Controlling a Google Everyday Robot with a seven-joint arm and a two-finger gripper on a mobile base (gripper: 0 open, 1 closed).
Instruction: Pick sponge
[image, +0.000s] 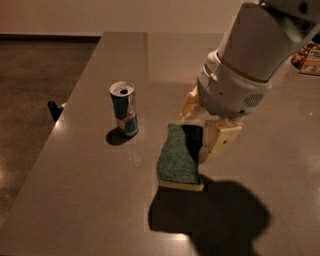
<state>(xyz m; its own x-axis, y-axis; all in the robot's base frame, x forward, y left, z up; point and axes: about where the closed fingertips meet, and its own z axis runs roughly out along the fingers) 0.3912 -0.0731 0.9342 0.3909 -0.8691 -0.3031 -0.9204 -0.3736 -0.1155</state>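
So the gripper (204, 127) has its two pale fingers clamped on just the far end of the sponge (177, 157), and the rest sticks out toward the camera, looking like it hangs a bit above the table (90, 190). My worry is that squishy foam pinched at one end could droop, twist or slide out if the arm swings fast. The can (124, 109) stands just off to the left, so a sloppy move that way could knock it over.

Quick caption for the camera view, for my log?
Gripper holds the sponge by its far end, tilted above the table; can upright nearby.
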